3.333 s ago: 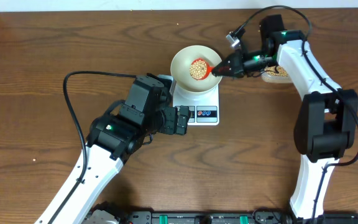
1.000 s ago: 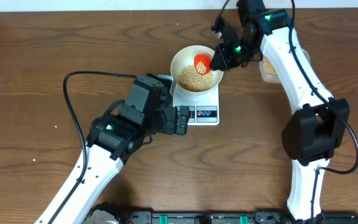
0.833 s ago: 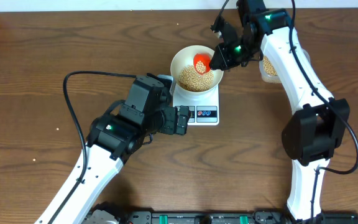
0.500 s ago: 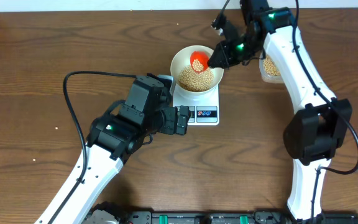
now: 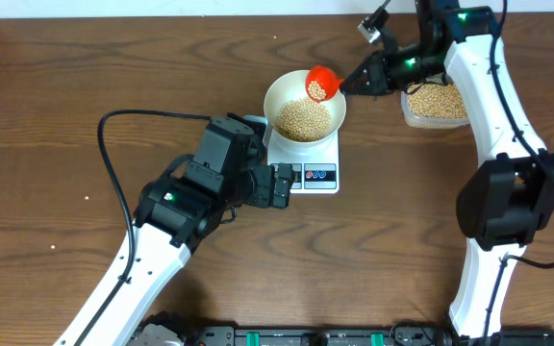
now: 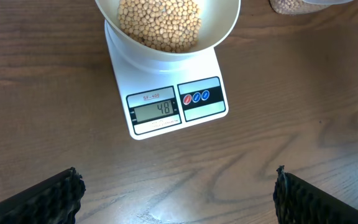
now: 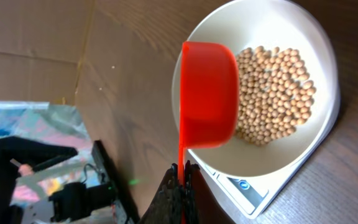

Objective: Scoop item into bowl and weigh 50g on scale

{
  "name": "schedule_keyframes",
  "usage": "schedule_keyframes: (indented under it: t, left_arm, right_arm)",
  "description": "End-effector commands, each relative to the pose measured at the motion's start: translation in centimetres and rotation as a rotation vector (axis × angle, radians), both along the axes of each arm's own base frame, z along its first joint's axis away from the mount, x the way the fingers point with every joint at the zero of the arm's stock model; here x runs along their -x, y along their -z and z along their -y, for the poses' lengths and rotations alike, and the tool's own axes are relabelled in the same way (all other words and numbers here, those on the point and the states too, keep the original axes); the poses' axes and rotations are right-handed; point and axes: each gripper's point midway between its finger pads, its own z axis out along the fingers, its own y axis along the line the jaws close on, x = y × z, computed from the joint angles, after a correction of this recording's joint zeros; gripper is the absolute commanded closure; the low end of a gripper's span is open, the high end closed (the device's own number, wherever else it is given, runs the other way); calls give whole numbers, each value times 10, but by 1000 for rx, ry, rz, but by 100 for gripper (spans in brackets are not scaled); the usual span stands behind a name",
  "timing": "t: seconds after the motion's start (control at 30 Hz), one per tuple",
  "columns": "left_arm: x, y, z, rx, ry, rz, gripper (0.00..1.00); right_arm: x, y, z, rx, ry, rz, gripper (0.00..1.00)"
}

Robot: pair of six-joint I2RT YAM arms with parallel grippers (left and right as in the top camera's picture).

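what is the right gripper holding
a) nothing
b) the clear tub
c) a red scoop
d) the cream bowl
c: the right gripper is shut on the thin handle of the red scoop, which it holds above the rim of the bowl of beans.

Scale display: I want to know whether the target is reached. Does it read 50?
No, the scale shows 48 on its display in the left wrist view.
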Motion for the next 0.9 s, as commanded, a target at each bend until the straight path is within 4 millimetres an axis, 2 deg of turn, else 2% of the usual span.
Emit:
schedule_keyframes:
  t: [0.0, 0.33, 0.87]
  left_arm:
    - [-2, -6, 1, 5, 8, 12, 1]
    - [-2, -6, 1, 5, 8, 12, 0]
    - [-2, -6, 1, 4, 7, 12, 0]
  right_arm:
    - [7, -34, -4, -78, -53, 98, 99]
    - [19, -31, -3, -70, -90, 82, 99]
    - [17, -28, -1, -51, -111, 128, 99]
